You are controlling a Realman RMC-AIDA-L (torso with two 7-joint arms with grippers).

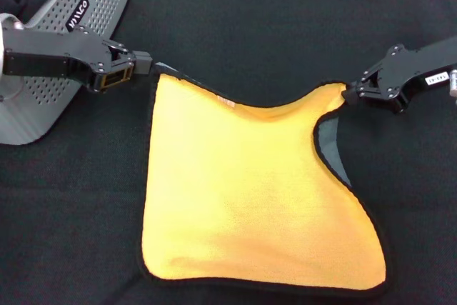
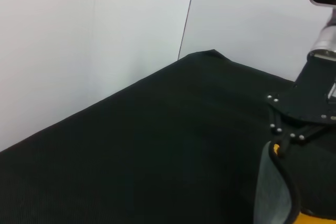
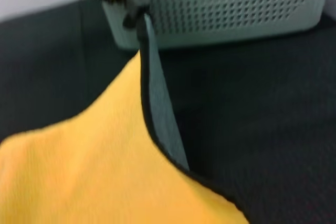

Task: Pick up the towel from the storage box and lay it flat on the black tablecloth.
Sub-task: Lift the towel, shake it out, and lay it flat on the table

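The towel (image 1: 243,198) lies on the black tablecloth (image 1: 285,26), right of the storage box (image 1: 64,41).

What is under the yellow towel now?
The black tablecloth lies under the towel, showing all around it. The left gripper and right gripper each hold a far corner. Whatever the towel covers is hidden.
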